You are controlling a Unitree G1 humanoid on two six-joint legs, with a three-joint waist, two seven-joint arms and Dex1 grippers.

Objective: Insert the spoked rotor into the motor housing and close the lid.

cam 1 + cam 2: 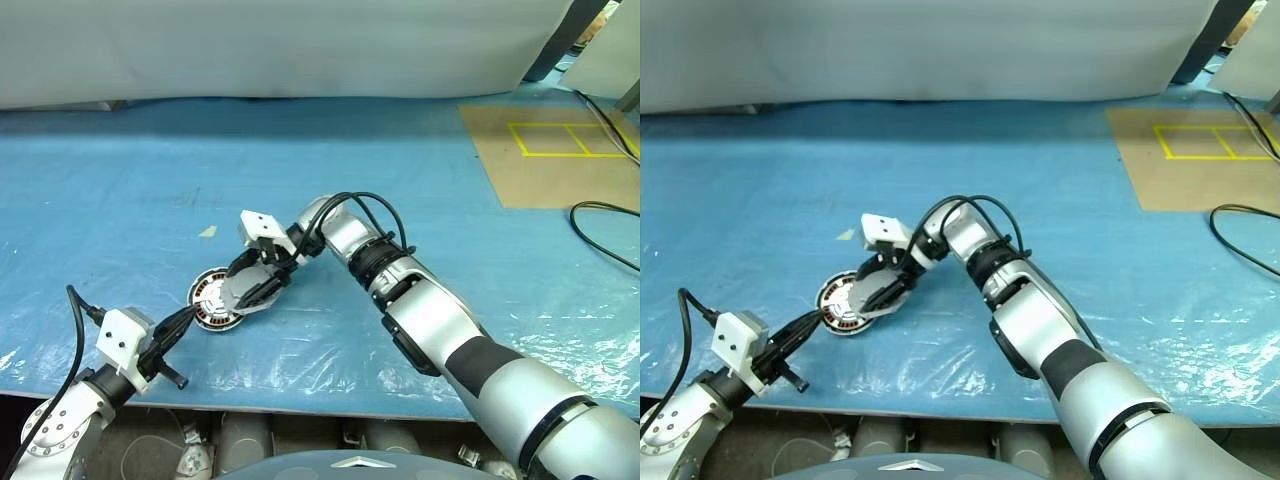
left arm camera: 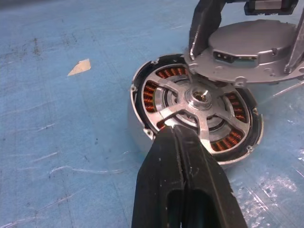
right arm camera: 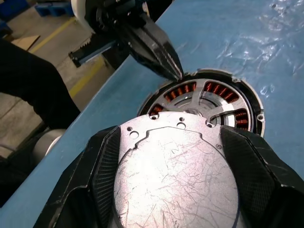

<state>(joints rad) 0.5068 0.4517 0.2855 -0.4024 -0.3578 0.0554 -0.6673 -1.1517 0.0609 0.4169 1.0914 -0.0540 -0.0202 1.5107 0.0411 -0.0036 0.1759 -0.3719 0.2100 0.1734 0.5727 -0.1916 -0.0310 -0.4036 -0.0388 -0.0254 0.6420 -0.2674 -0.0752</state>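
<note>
The motor housing (image 1: 207,300) lies flat on the blue sheet, its copper windings (image 2: 148,95) showing in a ring. The spoked rotor (image 2: 199,97) sits inside it, pale grey spokes around a central hub. My right gripper (image 1: 262,280) is shut on the lid (image 3: 175,180), a round scratched metal disc, one finger on each side of its rim. The lid hangs tilted just above the housing's right edge, partly over it. My left gripper (image 2: 173,130) is shut, holds nothing, and its tip rests at the housing's near rim.
A small paper scrap (image 1: 208,231) lies behind the housing. A brown board with yellow tape lines (image 1: 540,160) covers the far right of the table, and a black cable (image 1: 600,225) loops beside it. The table's front edge (image 1: 300,385) runs close below the housing.
</note>
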